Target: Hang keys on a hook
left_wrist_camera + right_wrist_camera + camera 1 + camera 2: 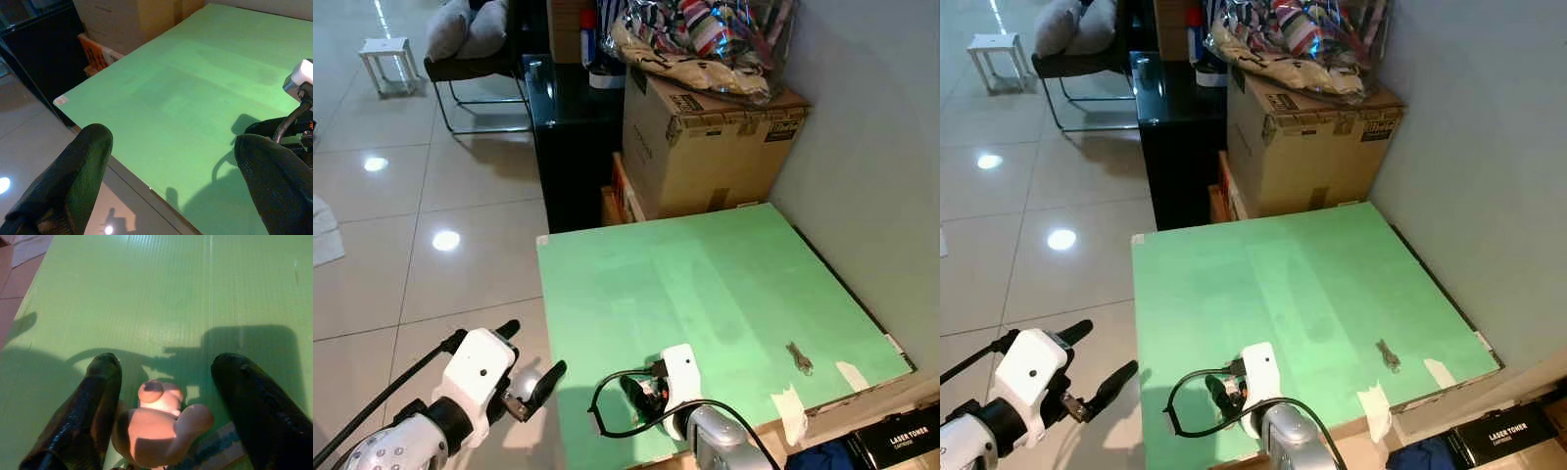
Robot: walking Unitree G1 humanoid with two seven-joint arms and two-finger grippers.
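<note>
Green corrugated board covers the table (705, 284), which takes up the lower right of the head view. I see my right tool (644, 395) low at the table's near edge, bottom centre of the frame, its white wrist housing above it and a black cable looping to its left. In the right wrist view its two black fingers (93, 401) stand well apart, and a small peach-coloured rounded charm (159, 423) sits between them, close against one finger and clear of the other; I cannot tell whether it is gripped or whether keys hang from it.

My left tool (530, 364) hangs at the lower left of the frame, off the table's left edge and above the glossy tiled floor (401, 215). Its fingers are spread wide with nothing between them.

A small dark scrap (799, 358) lies on the board toward the lower right, near strips of pale tape (791, 411) at the edge. Beyond the table, at upper centre, a cardboard box (705, 147) carries a heap of striped cloth (705, 39), beside a black cabinet (570, 147).
</note>
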